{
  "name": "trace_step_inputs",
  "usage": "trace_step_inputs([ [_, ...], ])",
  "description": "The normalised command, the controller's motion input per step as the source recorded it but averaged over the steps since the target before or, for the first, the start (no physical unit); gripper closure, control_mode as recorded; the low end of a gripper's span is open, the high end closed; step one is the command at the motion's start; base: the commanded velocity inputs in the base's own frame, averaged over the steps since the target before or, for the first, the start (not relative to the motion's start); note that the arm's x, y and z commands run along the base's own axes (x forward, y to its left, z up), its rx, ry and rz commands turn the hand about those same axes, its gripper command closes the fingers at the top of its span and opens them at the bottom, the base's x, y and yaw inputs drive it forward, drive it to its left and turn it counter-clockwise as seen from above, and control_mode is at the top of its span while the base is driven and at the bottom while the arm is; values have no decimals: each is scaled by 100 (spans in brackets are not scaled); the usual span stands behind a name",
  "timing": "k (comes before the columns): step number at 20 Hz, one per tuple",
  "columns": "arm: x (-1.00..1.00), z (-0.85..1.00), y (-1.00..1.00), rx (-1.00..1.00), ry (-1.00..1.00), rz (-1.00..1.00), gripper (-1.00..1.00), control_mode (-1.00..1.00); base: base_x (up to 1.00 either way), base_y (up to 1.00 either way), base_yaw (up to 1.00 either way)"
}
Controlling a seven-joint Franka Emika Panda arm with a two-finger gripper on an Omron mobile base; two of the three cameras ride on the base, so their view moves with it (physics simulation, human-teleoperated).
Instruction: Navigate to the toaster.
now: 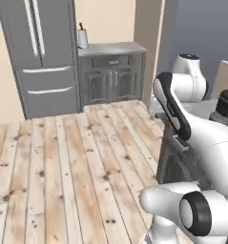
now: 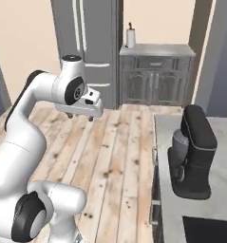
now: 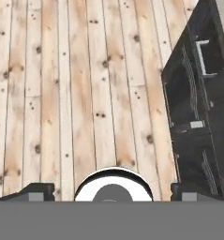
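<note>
The step in hand is judged to be the drive itself, at an early or middle stage, since no toaster can be made out on any surface seen from this position, so its place cannot be given. The gripper (image 2: 80,115) is carried folded in front of the base, pointing down over the plank floor (image 1: 63,162), and nothing is held in it; in the hand view the two finger tips (image 3: 36,191) are seen far apart at the bottom corners, so the jaws are taken to stand wide. To the robot's right a grey counter (image 2: 224,142) is met, on which a black coffee machine (image 2: 193,152) with a grey front part stands; this is not the appliance sought. The dark cabinet fronts (image 3: 197,103) under that counter are shown close beside the hand. Across the room a steel-grey fridge (image 1: 39,52) is set beside a low cabinet (image 1: 110,71), on whose top a paper towel roll (image 1: 82,38) is placed upright. The next move is judged to call for turning or driving the base until more counter is brought into view, with the arm kept tucked so that the near counter corner is not clipped. No brand, label or writing can be read on any surface
</note>
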Motion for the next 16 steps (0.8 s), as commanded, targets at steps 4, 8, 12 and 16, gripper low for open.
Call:
trace_step_inputs([
  [4,0,0,0,0,0,0,-100,100,-5,26,97],
  [8,0,0,0,0,0,0,-100,100,0,33,97],
  [12,0,0,0,0,0,0,-100,100,-3,40,94],
  [16,0,0,0,0,0,0,-100,100,-8,42,93],
])
